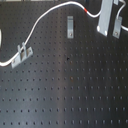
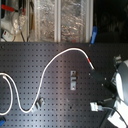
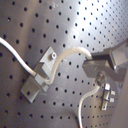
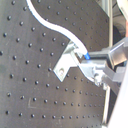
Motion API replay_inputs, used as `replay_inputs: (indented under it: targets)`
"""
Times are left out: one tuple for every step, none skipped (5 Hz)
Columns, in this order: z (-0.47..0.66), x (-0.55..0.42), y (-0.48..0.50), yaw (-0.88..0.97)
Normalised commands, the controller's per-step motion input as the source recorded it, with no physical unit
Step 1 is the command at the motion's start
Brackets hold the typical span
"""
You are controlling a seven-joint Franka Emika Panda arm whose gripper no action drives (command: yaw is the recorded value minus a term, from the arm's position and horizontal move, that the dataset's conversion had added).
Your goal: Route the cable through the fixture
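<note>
Board [image 1: 70, 95] was bare up front; cable [image 1: 37, 24] already sat in the far-left clip [image 1: 21, 55], slack arcing above the middle clip [image 1: 70, 26], not yet in it. Gripper [image 1: 102, 15] pinched the cable just past the red band [image 1: 88, 10], jaws narrow, likely to steer it into that clip

The white cable [image 2: 50, 65] snakes across the black pegboard, its red band [image 1: 88, 11] near the raised end, its other stretch passing one clip [image 1: 22, 53].
</note>
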Motion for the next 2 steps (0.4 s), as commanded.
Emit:
replay_inputs:
  targets:
    - [0.07, -0.556, -0.773, 0.07]
    - [0.0, -0.018, -0.026, 0.0]
